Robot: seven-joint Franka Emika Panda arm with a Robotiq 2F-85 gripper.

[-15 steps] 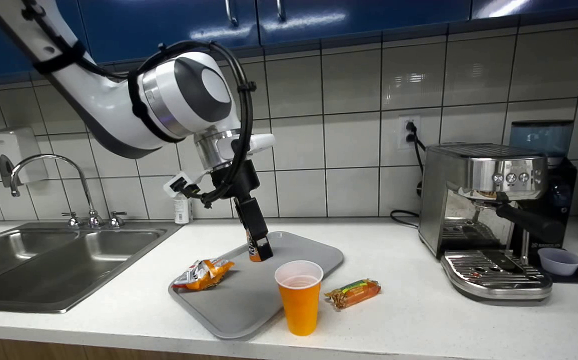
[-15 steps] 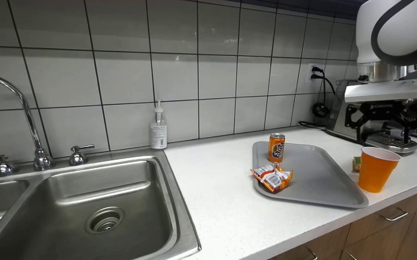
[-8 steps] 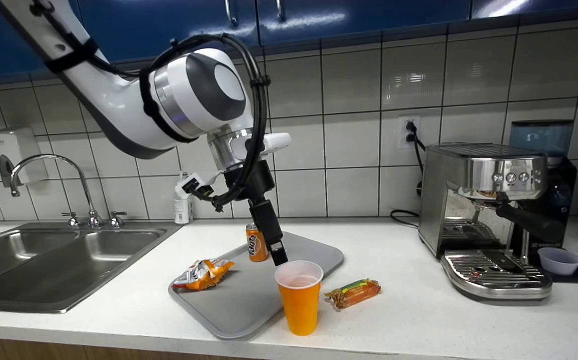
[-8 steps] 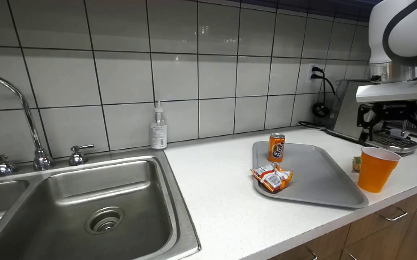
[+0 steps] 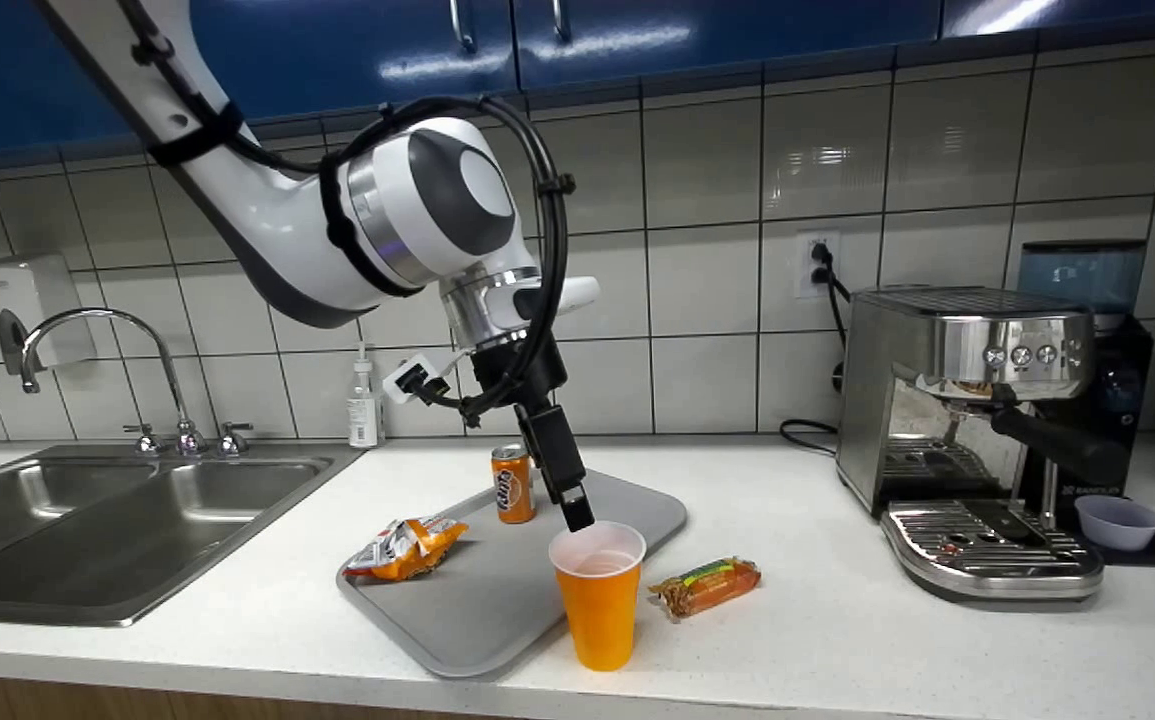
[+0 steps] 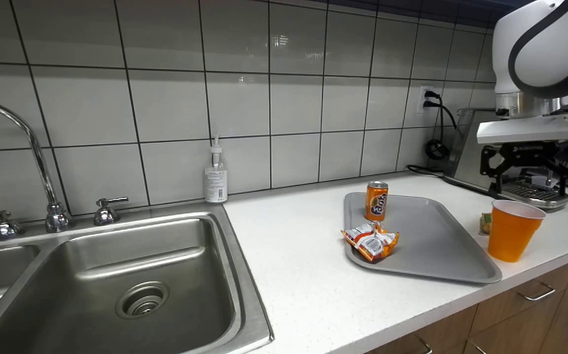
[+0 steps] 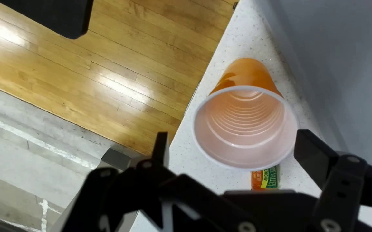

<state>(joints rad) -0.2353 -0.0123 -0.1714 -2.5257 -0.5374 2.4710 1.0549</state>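
White-rimmed orange cup [image 5: 599, 622], black gripper [image 5: 578, 512]
In an exterior view, from the cup: grey tray [image 5: 507, 565] at ten o'clock, orange-yellow-green wrapper [image 5: 709, 588] at three.

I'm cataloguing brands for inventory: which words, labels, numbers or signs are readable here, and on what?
"Fanta": on the orange can.
"ROBOTIQ": on the claw.
"RE VALLEY" and "UNCHY", beginnings hidden: on the bar wrapper.
Too small or blurred: soap bottle, snack packet, espresso machine, coffee grinder.

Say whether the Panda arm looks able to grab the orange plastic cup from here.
Probably yes: the open gripper hangs near the orange plastic cup, and nothing visible stands between them.
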